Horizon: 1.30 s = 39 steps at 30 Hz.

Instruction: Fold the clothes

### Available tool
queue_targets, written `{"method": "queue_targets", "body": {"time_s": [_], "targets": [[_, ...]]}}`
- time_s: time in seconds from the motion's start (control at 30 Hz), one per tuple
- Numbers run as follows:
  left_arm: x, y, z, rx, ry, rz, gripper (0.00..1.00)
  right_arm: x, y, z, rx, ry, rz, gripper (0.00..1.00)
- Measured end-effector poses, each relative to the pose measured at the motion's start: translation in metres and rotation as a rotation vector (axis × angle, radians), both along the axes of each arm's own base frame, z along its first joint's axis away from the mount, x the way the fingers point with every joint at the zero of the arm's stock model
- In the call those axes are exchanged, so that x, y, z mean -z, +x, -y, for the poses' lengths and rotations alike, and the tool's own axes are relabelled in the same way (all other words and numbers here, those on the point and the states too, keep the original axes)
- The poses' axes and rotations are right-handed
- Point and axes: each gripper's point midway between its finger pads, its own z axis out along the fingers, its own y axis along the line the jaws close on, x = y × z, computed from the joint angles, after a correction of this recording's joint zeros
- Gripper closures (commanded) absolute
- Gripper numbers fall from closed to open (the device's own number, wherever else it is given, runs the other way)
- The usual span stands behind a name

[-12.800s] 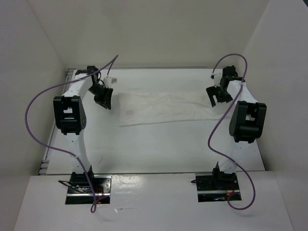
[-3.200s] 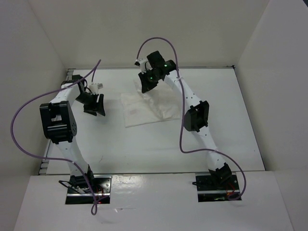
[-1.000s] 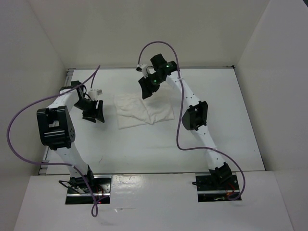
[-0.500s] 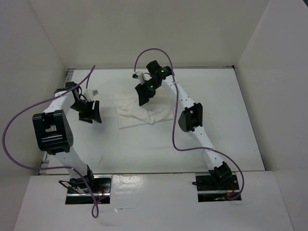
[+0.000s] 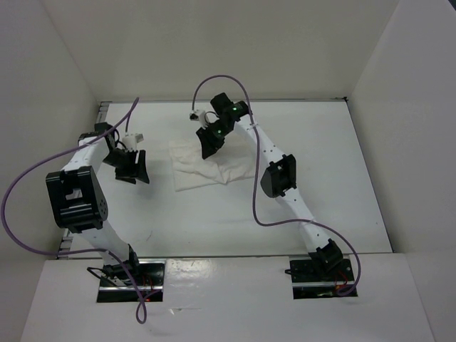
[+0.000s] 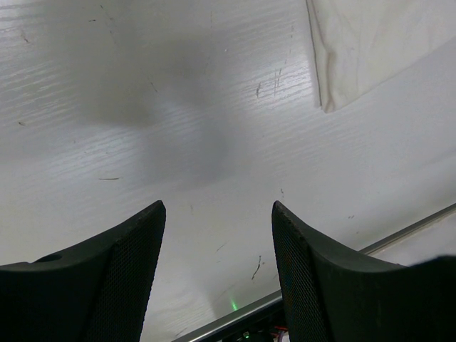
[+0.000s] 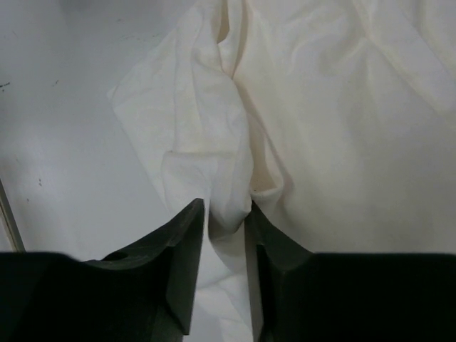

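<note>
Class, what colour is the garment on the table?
Garment: plain white, clearest from the right wrist.

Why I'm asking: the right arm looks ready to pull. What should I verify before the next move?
1. Cloth between the right pincer jaws: ok, a ridge of the shirt sits between them.
2. Grip firm enough to lift: cannot tell.
3. Left pincer free: ok, open above the table, off the shirt's left corner.
4. Shirt lying smooth: not ok, wrinkled and layered.
5. Shirt within the table's edges: ok.
</note>
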Motion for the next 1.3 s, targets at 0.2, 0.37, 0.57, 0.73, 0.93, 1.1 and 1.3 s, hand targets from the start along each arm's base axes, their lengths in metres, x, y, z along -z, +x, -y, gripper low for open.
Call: {"method": "queue_targets", "body": {"time_s": [0.2, 0.37, 0.57, 0.73, 0.93, 1.1, 1.3], "targets": [[0.002, -0.007, 0.002, 0.001, -0.009, -0.012, 0.32, 0.008, -0.005, -0.004, -0.018, -0.006, -0.011, 0.95], [0.003, -0.009, 0.001, -0.006, -0.012, -0.015, 0.32, 0.008, -0.007, -0.007, -0.024, -0.004, -0.012, 0.98], [0.004, -0.011, 0.0, -0.013, -0.02, -0.017, 0.32, 0.004, -0.019, -0.013, -0.047, -0.015, -0.013, 0.98], [0.004, -0.011, 0.0, -0.015, -0.024, -0.017, 0.32, -0.004, -0.04, -0.025, -0.1, -0.033, -0.001, 0.97], [0.004, -0.011, -0.001, -0.021, -0.028, -0.017, 0.32, 0.003, -0.076, -0.041, -0.193, -0.074, -0.01, 0.97], [0.004, -0.011, -0.002, -0.022, -0.028, -0.017, 0.32, 0.015, -0.099, -0.05, -0.255, -0.102, -0.02, 0.97], [0.004, -0.011, -0.002, -0.022, -0.028, -0.016, 0.32, 0.023, -0.114, -0.056, -0.305, -0.117, -0.024, 0.83]]}}
